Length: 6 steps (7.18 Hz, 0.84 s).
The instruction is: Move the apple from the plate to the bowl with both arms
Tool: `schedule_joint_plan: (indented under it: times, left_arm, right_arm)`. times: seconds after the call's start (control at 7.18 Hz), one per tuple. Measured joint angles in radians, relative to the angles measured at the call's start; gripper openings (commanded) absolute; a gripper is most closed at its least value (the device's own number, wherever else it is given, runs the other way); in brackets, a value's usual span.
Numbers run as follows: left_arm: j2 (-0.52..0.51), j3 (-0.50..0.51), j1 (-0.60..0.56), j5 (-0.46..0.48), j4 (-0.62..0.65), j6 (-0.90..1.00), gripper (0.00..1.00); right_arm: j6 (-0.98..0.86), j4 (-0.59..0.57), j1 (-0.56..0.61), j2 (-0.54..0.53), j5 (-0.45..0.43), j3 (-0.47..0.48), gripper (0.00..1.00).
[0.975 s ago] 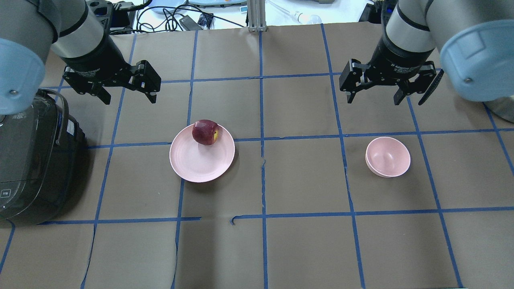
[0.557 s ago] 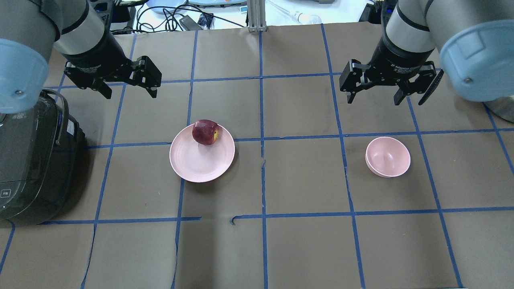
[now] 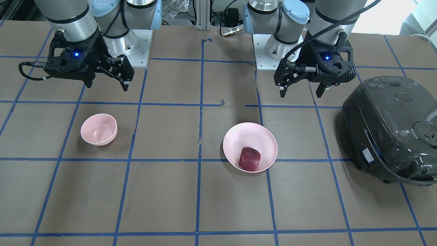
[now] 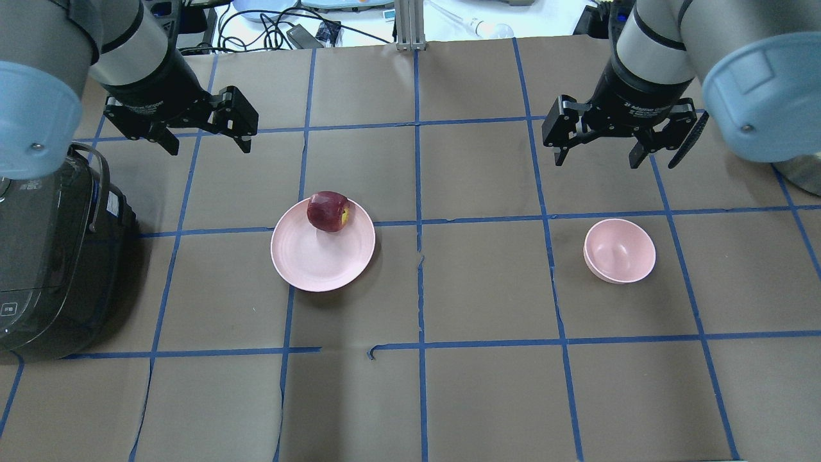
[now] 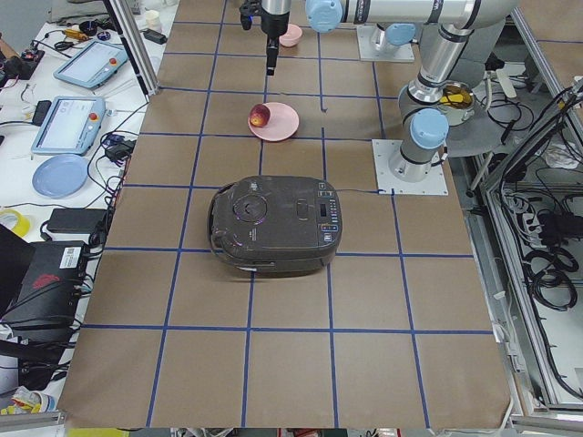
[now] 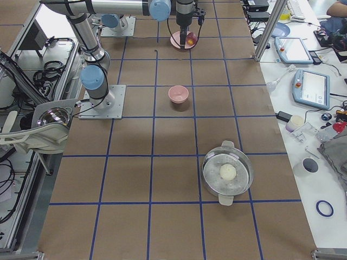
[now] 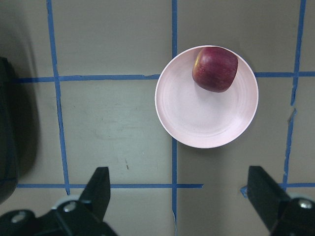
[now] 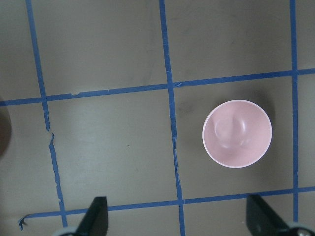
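Black left hand (image 4: 210, 149) hangs spread-fingered, well apart from the apple (image 4: 328, 210).

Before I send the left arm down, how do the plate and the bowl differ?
The plate is wide and shallow; the bowl is smaller across and deeper. The plate carries the apple near its rim; the bowl is empty. The plate lies nearer the left gripper, the bowl nearer the right gripper. Both are pale pink, round and upright on the table.
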Motion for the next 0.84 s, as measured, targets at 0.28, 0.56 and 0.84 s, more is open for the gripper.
schedule_joint_plan:
  times: [0.28, 0.56, 0.84]
  left_arm:
    - [-0.045, -0.006, -0.033, 0.001, 0.043, -0.022, 1.0]
    - [-0.13, -0.03, -0.07, -0.017, 0.147, -0.026, 1.0]
    - [-0.228, -0.111, -0.078, -0.037, 0.336, -0.023, 1.0]
  right_arm:
    - [0.0, -0.001, -0.002, 0.005, 0.001, 0.001, 1.0]
    - [-0.015, -0.012, -0.016, 0.019, 0.003, 0.007, 1.0]
    - [-0.141, -0.014, -0.117, 0.046, 0.007, 0.013, 1.0]
